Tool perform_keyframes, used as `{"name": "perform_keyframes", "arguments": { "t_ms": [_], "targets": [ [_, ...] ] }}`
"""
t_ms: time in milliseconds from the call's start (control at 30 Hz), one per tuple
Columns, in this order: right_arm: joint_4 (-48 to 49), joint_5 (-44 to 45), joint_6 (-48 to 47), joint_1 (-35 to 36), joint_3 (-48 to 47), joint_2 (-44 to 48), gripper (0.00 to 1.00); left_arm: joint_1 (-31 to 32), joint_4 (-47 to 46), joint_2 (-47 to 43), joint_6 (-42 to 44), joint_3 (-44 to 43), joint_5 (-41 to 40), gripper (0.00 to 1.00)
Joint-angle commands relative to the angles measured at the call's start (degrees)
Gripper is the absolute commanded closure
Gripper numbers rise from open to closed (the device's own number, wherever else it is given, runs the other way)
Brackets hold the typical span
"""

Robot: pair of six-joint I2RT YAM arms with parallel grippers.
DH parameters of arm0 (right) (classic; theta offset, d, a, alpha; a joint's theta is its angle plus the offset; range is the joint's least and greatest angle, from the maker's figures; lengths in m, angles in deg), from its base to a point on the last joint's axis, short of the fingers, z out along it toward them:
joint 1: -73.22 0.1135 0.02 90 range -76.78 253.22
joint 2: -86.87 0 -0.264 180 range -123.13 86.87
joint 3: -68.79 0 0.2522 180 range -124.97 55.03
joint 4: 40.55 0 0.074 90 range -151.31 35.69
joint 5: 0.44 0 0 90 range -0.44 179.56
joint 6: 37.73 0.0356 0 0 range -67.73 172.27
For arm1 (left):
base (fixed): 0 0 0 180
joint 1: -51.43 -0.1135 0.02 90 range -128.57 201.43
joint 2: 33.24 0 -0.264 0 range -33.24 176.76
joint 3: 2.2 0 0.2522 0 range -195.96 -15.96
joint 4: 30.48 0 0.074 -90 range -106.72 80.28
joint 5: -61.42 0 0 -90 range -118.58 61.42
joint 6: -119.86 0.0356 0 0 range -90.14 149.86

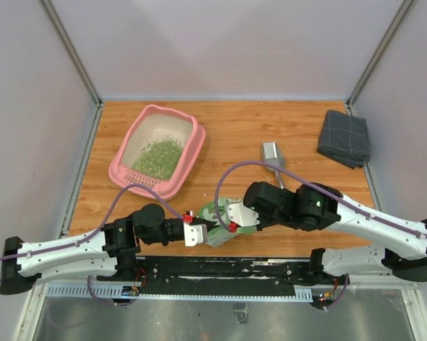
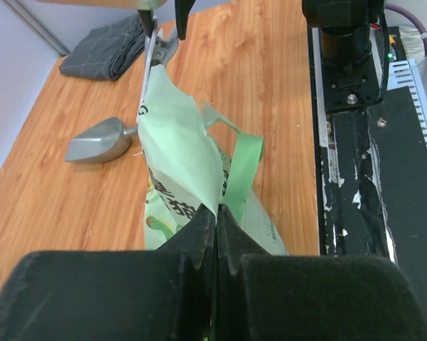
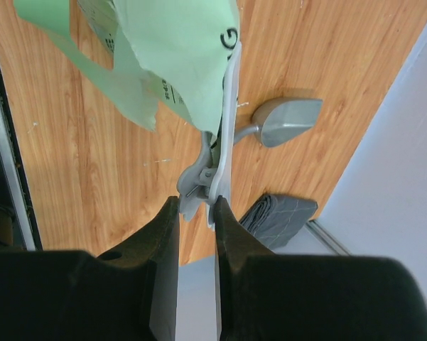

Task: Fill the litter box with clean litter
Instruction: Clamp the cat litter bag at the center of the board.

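The litter box (image 1: 148, 183) sits at the far left of the counter (image 1: 270, 121), just beyond the left arm, and a patch of clean litter (image 1: 158, 158) lies on its pale floor, covering only part of it, so the fill looks partly done at most. Near the front edge the 2 arms hold a light green printed bag (image 2: 181, 156) between them. The left tool (image 2: 214, 217) is clenched on a fold of the bag's film, its pads pressed together with the plastic between them. The right tool (image 3: 197, 202) pinches the hinged end of a pale grey clip (image 3: 227, 121) that runs along the bag's torn top edge. Whether that clip still clamps the film cannot be told. The bag is thin, soft and slippery. It will sag and fold wherever it is not supported, and any weight in it will sit low, so a pinch on a doubled fold near the mouth looks safer than one on a single layer, which could tear further or slide out. The granules are loose and light. They should pour freely but scatter if the mouth collapses or tips early, so the opening ought to be over the box before it is lowered. A grey metal scoop (image 1: 272, 155) lies beyond the right arm, and a folded grey cloth (image 1: 344, 137) rests at the far right corner.
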State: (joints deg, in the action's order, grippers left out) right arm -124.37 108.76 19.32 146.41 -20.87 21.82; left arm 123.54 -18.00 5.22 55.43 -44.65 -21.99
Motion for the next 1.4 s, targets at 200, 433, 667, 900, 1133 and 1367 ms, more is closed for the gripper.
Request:
{"name": "perform_keyframes", "arguments": {
  "t_ms": [200, 433, 667, 900, 1133, 1367],
  "targets": [
    [6.8, -2.8, -2.2, 1.2, -0.7, -1.9, 0.99, 0.0, -9.9, 1.2, 2.1, -2.9, 5.4, 1.0],
    [6.0, -3.0, -2.1, 2.6, -0.8, -2.7, 0.99, 0.0, -10.4, 1.9, 2.2, -3.0, 5.0, 1.0],
    [8.4, -1.5, -1.1, 2.6, 2.3, 2.7, 0.93, 0.0, -9.8, 1.6, 0.5, -3.2, 2.7, 0.98],
    [9.9, -3.0, 1.2, 2.6, 4.9, 7.6, 0.34, 0.0, -9.5, 0.2, -1.3, -3.0, 1.7, 0.8],
    [10.5, -4.6, 3.9, 2.6, 5.6, 11.2, 0.01, 0.0, -9.2, 0.6, -2.6, -3.3, 1.8, 0.67],
    [11.0, -4.9, 9.8, 2.6, 2.1, 14.8, 0.02, 0.0, -9.8, -0.5, -6.3, -5.0, 3.2, 0.48]
  ]
}}
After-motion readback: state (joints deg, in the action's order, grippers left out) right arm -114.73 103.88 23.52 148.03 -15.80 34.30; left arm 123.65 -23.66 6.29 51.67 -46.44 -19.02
